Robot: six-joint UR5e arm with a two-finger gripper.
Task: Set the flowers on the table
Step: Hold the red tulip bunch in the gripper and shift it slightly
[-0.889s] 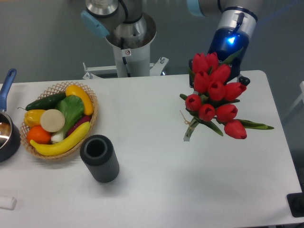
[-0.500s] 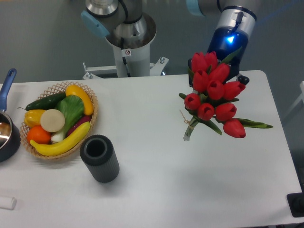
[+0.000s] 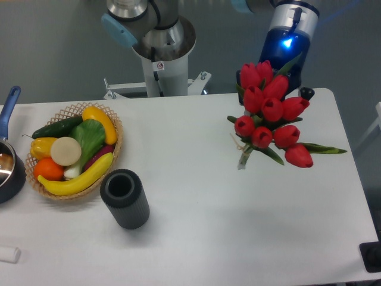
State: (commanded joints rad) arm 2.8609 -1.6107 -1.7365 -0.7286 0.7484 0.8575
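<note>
Over the far right of the table: gripper hidden behind flowers, holding them.
Red blooms bunched below the blue-lit wrist, stem ends tipped down-left high above the tabletop; fruit basket and dark cylinder well apart, left.

The arm is silver-grey metal with pale blue joint caps — a small red-and-white sticker sits on its column. Its wrist is glossy blue under a silver ring, lit by a bright blue light.
</note>
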